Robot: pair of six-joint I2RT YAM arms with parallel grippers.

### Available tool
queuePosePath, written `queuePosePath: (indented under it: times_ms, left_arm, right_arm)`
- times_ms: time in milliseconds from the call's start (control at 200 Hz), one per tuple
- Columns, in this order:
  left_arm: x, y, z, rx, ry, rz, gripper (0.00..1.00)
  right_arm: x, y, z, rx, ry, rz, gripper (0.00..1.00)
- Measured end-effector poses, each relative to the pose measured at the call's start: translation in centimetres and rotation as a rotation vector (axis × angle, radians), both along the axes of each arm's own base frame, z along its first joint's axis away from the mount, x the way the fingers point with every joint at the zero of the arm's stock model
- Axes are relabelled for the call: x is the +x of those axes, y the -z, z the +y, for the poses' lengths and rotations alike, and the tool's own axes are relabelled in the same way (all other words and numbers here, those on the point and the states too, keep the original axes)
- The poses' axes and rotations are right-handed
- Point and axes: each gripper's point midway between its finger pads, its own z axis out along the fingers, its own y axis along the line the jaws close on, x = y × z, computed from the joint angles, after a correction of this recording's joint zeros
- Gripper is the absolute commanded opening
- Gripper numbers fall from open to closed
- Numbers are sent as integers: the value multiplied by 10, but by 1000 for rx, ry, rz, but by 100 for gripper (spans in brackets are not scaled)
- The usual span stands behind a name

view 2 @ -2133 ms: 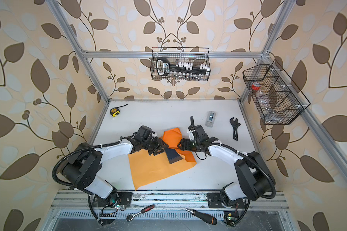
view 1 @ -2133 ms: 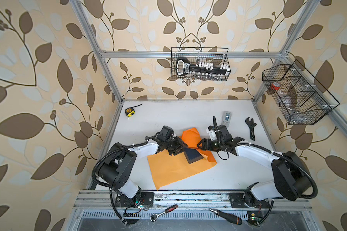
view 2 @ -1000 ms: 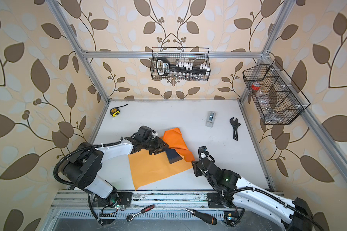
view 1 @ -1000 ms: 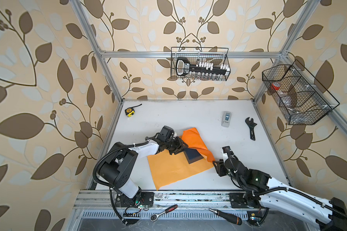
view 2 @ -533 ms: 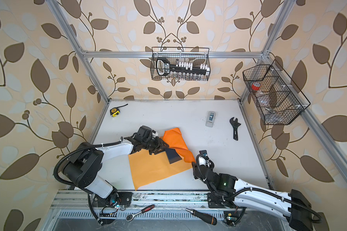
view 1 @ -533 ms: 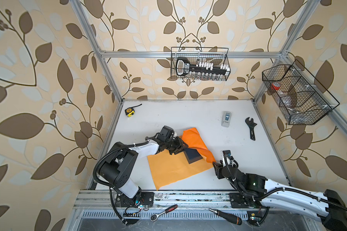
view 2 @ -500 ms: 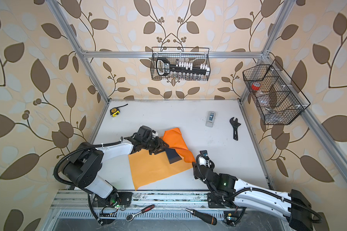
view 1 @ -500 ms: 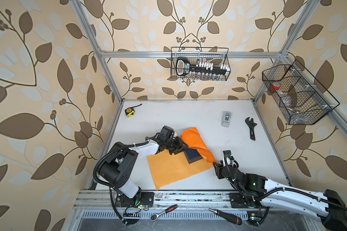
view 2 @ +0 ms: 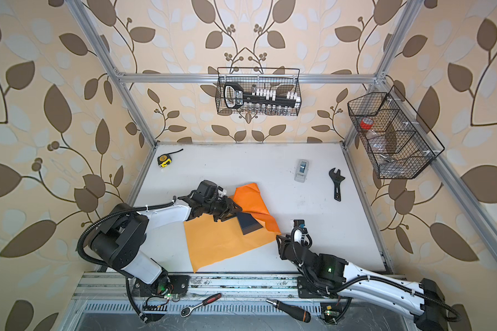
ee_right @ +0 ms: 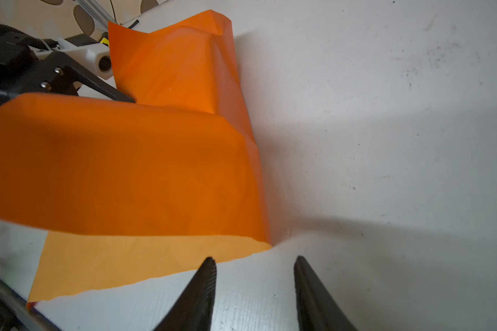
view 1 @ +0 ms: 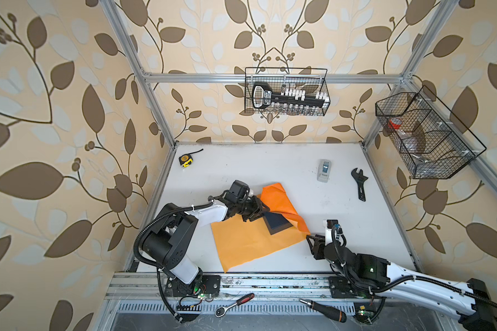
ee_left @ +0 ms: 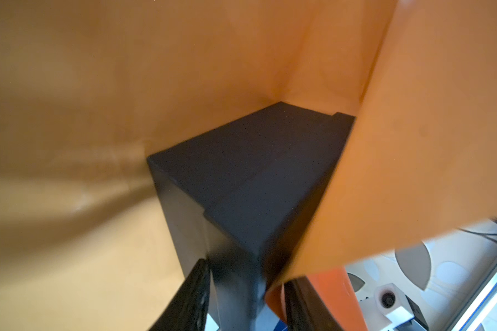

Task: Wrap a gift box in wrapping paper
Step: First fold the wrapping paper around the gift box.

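The black gift box lies on the orange wrapping paper, and a creased flap of the sheet is folded up over its far side. My left gripper is shut on the box's left side. One finger presses the box side and the other pins the paper flap against it. My right gripper sits low on the table just off the sheet's right corner. It is open, with only bare table between its fingers.
A grey tape dispenser and a black wrench lie at the back right, and a tape measure at the back left. Wire baskets hang on the walls. A ratchet and a screwdriver rest on the front rail.
My right arm has swung away from the box to the near right, then edged away from the paper's corner with its jaws narrowing slightly. The left gripper has kept its hold.
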Motion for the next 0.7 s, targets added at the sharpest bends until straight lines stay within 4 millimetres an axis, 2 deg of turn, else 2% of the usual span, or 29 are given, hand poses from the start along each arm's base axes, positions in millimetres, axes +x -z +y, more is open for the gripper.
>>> queuePosePath:
  times_ms: [150,275,460,530,580,665,700]
  left_arm:
    - [0,0,0,0,0,0,43]
    - [0,0,0,-2,2,1,44]
    - [0,0,0,-3,2,1,44]
    - [0,0,0,-3,2,1,43]
    - [0,0,0,-3,2,1,44]
    - [0,0,0,-3,2,0,43]
    - [0,0,0,-3,3,0,44]
  right_arm:
    - [-4,-3,-1,80,22,33,46]
    - [-10,-12,5,165,21,84,54]
    - [-18,-26,17,382,58,197,63]
    - [-19,-31,22,496,84,235,63]
    - [-19,-33,26,594,103,255,58]
    - [-17,-23,32,752,146,302,53]
    - [-15,-31,36,822,157,308,53]
